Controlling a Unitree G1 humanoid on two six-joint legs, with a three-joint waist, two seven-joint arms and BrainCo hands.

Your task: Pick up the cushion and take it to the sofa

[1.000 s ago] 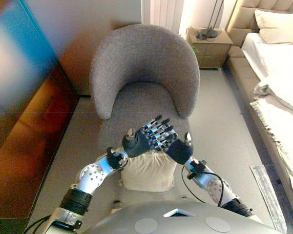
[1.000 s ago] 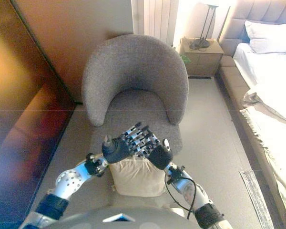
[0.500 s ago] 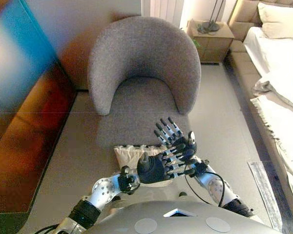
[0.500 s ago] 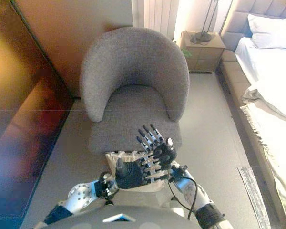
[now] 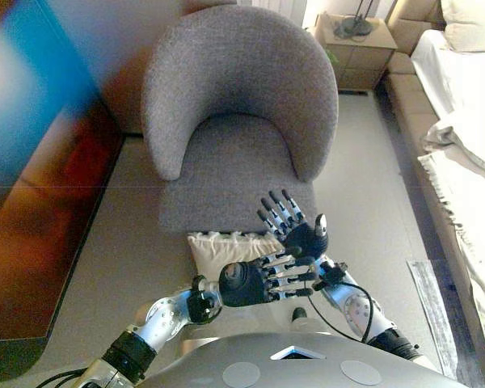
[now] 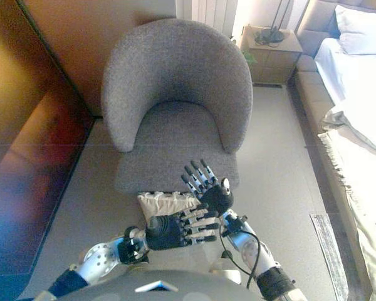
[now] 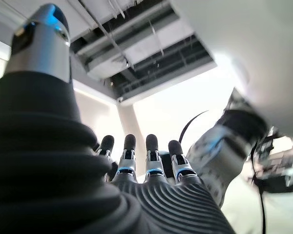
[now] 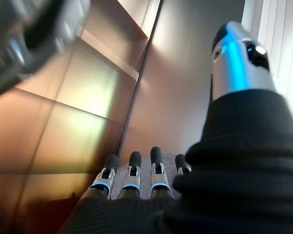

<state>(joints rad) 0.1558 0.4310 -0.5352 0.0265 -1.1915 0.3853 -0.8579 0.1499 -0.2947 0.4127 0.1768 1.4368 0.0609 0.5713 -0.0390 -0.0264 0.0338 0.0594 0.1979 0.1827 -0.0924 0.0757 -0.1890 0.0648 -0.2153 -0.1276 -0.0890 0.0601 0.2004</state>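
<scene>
A cream cushion lies on the floor just in front of the grey armchair, the only sofa-like seat in view. My left hand hovers over the cushion's near edge, fingers straight and pointing right, holding nothing. My right hand is above the cushion's right end, fingers straight and spread toward the chair, also empty. The left wrist view shows straight fingers against the ceiling. The right wrist view shows straight fingers against the wall panel. The hands hide the near part of the cushion.
A dark glossy wall panel runs along the left. A bed with white bedding lies on the right, with a nightstand beyond the chair. A small rug lies by the bed.
The left hand has drawn back from over the chair's seat front toward me and has turned sideways. Less of the cushion shows. The camera has tilted down.
</scene>
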